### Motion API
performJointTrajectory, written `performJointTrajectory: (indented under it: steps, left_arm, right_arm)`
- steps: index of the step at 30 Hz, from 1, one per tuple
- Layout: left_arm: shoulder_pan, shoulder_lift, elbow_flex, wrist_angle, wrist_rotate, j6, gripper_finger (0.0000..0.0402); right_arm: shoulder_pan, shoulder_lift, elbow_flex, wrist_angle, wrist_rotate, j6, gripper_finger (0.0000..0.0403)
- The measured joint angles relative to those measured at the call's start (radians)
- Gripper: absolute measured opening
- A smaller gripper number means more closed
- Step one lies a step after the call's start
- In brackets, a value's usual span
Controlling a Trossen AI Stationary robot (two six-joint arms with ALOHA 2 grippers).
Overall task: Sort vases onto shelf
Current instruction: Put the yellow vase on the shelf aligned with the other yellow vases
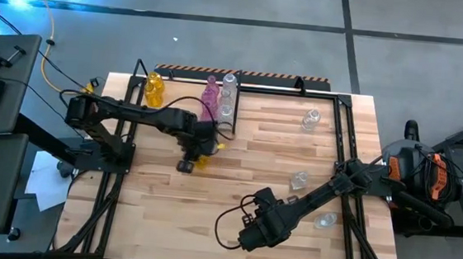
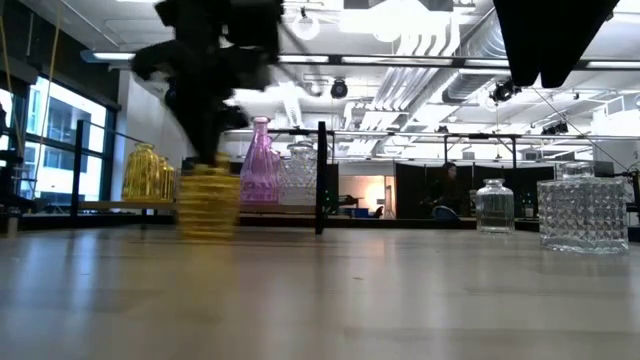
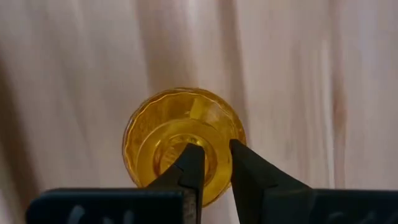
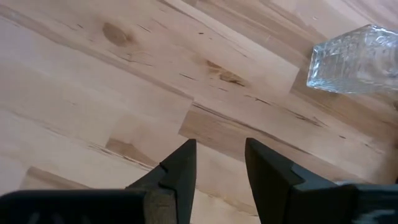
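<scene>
Left wrist view looks straight down on the amber vase [image 3: 183, 144], and the left gripper [image 3: 214, 163] has one jaw inside the mouth and the other outside, closed on the rim; I cannot tell if the pinch is firm yet. From above, that vase [image 1: 203, 158] moves with the left gripper just in front of the shelf [image 1: 237, 105], so the step in hand looks like the pick-up. Next the left arm would need to lift it straight and carry it back beside the two amber vases [image 1: 153, 89] already on the shelf, left of the pink vase [image 1: 211, 95] and clear ones.

The right gripper [image 4: 217, 163] waits over bare wood at the near edge, jaws apart and holding nothing, a clear vase [image 4: 357, 59] a little way off.

From counter height, the butcher-block top runs flat and pale to the shelf's black divider [image 2: 322, 178]. Beyond it lies a large open hall with ducts, ceiling lights, and tall windows on one side.
</scene>
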Motion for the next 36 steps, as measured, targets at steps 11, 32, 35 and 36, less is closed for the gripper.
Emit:
performJointTrajectory:
  steps: [11,32,35,36]
  left_arm:
    - [0.163,-0.273,-0.124,-0.168,-0.067,-0.042,0.0042]
    - [0.563,-0.549,-0.241,-0.210,-0.237,-0.042,0.0042]
    - [0.608,-0.548,-0.241,-0.214,-0.239,-0.022,0.0042]
    - [0.623,-0.548,-0.241,-0.213,-0.240,-0.017,0.0042]
  right_arm:
    - [0.001,0.000,0.000,0.001,0.028,-0.007,0.0117]
    - [-0.004,0.000,0.000,0.044,0.027,-0.004,0.0117]
    - [-0.004,0.000,0.000,0.055,0.027,-0.004,0.0117]
    - [-0.004,0.000,0.000,0.058,0.027,-0.004,0.0117]
